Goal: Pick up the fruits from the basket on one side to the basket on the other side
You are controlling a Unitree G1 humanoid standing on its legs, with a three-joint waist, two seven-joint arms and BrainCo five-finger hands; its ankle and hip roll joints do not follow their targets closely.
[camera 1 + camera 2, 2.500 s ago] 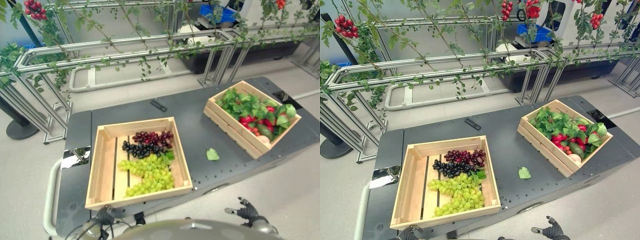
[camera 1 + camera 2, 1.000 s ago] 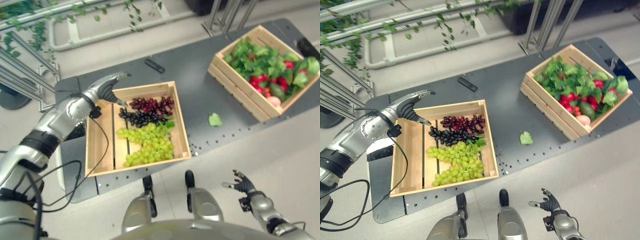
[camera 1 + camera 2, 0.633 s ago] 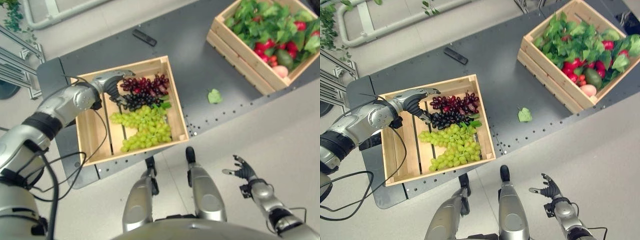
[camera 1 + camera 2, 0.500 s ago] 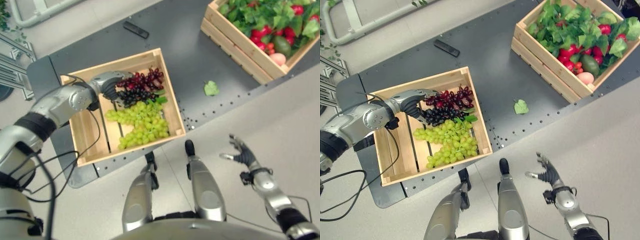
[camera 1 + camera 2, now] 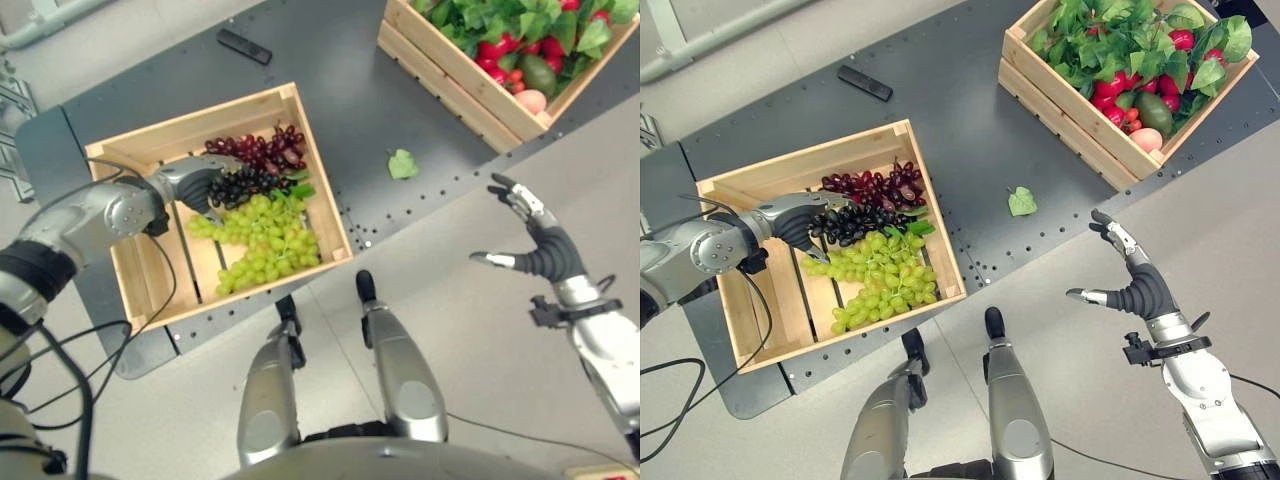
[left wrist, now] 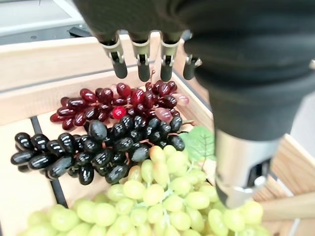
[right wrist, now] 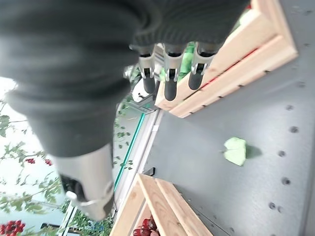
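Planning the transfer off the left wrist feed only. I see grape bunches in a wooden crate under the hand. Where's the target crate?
Observer: The second wooden crate sits at the far right of the dark table, apart from the grape crate. It's full of green leaves and red fruit.
Operator: Right hand busy?
Observer: No. The right hand hovers over the floor off the table's near edge, fingers spread, holding nothing.
Operator: Anything loose between the crates?
Observer: One green leaf lies flat on the table between them, touching neither crate.
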